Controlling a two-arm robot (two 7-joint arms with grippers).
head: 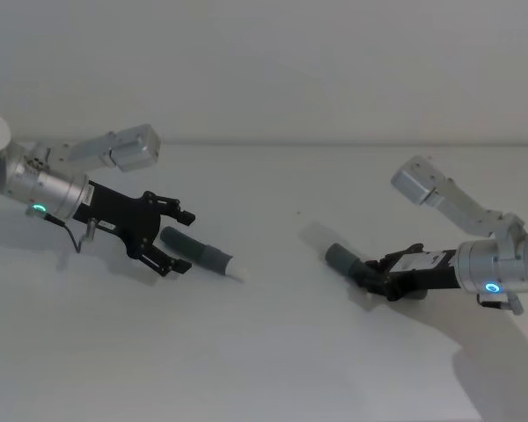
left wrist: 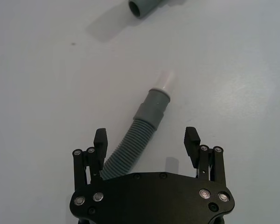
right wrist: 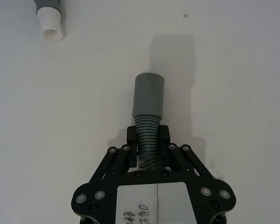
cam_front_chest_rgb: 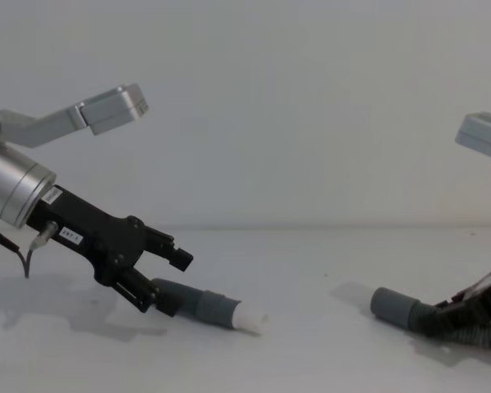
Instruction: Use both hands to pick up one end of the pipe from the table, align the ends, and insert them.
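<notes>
- Step in hand, as I judge it: the pick-up is half made, and aligning and inserting are not yet begun.
- The right gripper (right wrist: 148, 135) is clamped tight on the pipe (right wrist: 148, 151), pinching the ribbed part just behind the plain cuff (right wrist: 148, 95).
- The left gripper (left wrist: 146, 137) has hold of nothing. Its jaws stand wide apart, straddling the ribbed hose just behind the stepped sleeve (left wrist: 155, 105), with the hose close against one finger and well clear of the other.
- In the head view, the sleeve end lies on the table (head: 264, 360) at about 9 o'clock from its middle, with the white tip (head: 238, 274) pointing towards 4 o'clock.
- In the same view, the cuff sits at about 3 o'clock, its mouth facing 10 o'clock. The two ends are well apart.
- The cuff seems raised a little off the table, going by the shadow (right wrist: 170, 51) cast beyond it in the right wrist view, though I cannot be sure.
- The next move calls for the left gripper to centre over the hose and close on the ribs behind the sleeve, then lift.
- After that, both ends must be turned until tip and mouth face each other on one line.
- The pipe is slim, dark grey and corrugated, and it bends easily. The sleeve narrows in steps down to its short white tip, while the cuff is smooth with an open round mouth.
</notes>
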